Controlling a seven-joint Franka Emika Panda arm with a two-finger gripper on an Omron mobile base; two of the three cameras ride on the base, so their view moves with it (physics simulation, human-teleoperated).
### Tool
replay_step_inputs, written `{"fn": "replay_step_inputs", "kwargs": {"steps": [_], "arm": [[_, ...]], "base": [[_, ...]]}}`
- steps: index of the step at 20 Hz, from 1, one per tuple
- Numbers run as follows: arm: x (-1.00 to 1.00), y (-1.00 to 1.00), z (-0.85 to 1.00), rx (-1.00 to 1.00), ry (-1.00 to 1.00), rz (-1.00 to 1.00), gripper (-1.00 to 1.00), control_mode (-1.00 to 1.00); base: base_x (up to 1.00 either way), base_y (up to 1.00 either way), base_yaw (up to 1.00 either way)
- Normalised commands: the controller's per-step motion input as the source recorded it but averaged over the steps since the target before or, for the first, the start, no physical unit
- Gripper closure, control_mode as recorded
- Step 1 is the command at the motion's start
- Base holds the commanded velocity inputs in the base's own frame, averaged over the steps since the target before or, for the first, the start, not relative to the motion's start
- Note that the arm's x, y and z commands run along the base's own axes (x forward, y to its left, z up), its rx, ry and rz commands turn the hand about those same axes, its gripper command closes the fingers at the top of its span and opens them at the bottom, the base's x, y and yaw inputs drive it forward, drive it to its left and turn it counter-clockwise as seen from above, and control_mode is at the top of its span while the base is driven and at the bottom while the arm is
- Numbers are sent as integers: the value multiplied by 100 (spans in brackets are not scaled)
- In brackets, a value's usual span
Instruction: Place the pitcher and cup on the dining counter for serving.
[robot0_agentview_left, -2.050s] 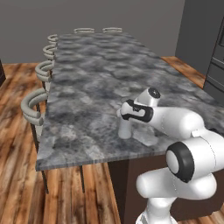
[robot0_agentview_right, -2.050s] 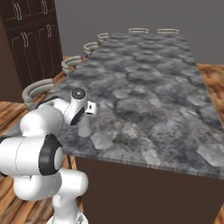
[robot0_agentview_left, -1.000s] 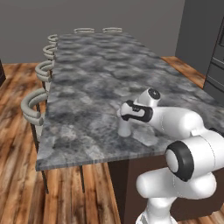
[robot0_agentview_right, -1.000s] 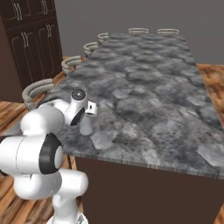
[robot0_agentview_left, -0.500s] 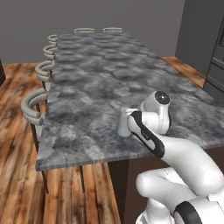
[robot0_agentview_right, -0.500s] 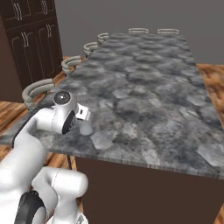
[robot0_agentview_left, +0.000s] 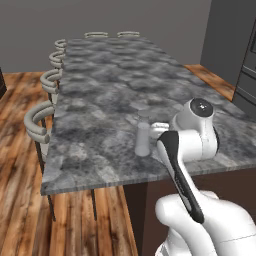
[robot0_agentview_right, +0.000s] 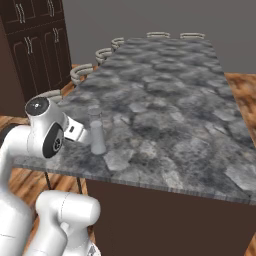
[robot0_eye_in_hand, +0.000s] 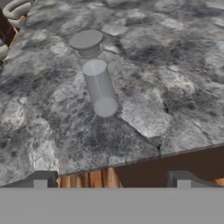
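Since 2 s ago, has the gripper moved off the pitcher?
Yes. The gripper has backed away from the pitcher toward the counter's near edge; the pitcher stands free, jaws open.

Pitcher (robot0_agentview_left: 142, 137) standing upright on dining counter (robot0_agentview_left: 100, 95), near its front edge. White arm rising from lower right, wrist sitting just right of pitcher, apart from it. Curved-back stools (robot0_agentview_left: 40, 120) lining counter's left side. Wood floor (robot0_agentview_left: 20, 165) showing left of counter.
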Motion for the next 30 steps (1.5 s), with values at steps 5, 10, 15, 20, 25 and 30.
{"fn": "replay_step_inputs", "kwargs": {"steps": [5,10,15,20,25,30], "arm": [[-100,-10,47,1,6,1,-100,-100],[-20,-6,2,0,0,0,-100,100],[0,0,0,0,0,0,-100,100],[0,0,0,0,0,0,-100,100],[0,0,0,0,0,0,-100,100],[0,0,0,0,0,0,-100,100]], "base": [[0,0,0],[-74,-50,-28],[-15,-93,-63],[0,-100,-68],[0,-99,-69],[0,-94,-70]]}}
